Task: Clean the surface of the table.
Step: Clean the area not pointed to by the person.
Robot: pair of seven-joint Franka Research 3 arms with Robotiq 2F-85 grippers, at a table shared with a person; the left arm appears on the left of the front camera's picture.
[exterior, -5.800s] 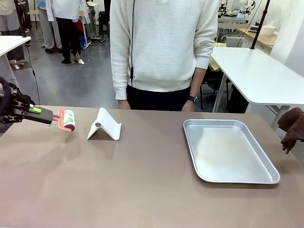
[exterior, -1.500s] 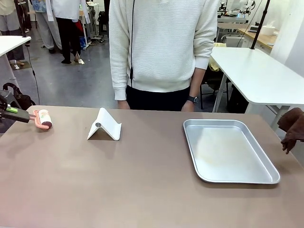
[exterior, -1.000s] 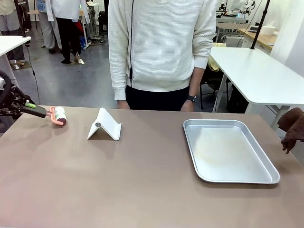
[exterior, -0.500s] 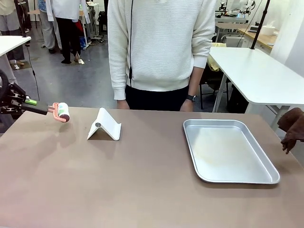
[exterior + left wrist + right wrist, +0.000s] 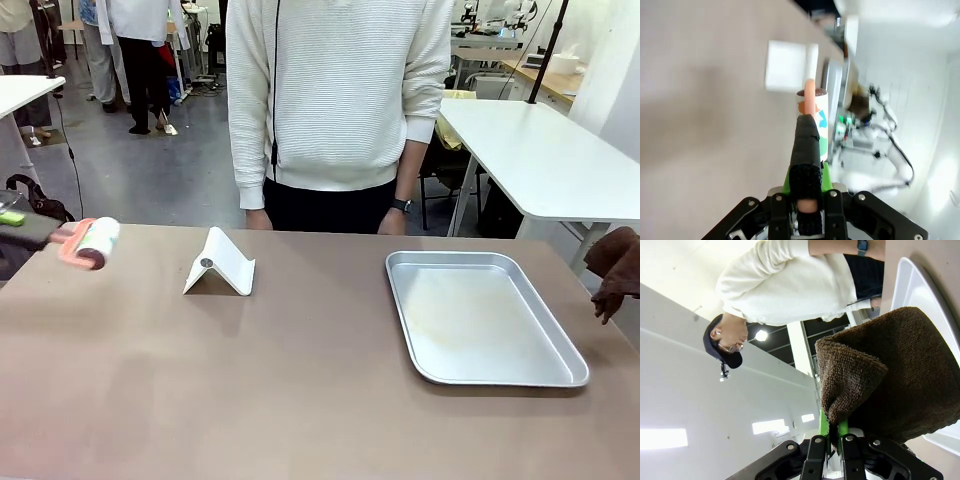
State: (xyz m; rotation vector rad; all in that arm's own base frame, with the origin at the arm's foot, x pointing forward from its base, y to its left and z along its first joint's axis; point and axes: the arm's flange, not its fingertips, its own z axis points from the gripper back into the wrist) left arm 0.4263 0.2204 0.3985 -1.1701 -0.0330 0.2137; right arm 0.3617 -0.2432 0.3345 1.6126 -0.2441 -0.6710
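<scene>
The table (image 5: 300, 390) is the wide brown-taupe one that takes up the whole lower half of the front view. On it stand a white folded phone stand (image 5: 220, 264) and, to the right, a shiny metal tray (image 5: 480, 318). At its far left corner there is a lint roller (image 5: 88, 242), blurred, held up clear of the top.

The left wrist view gives more than the front view here: the left gripper (image 5: 806, 186) is closed on the black handle (image 5: 805, 145) of the roller, which points straight away from the wrist, toward the stand. The roller's sheet has teal and orange print, too small to read.

In the right wrist view the right gripper (image 5: 831, 437) is clamped on a brown towel (image 5: 900, 375), near the tray's rim. A person in a white sweater (image 5: 340, 90) stands at the far side with arms down and a watch (image 5: 403, 207) on one wrist.
</scene>
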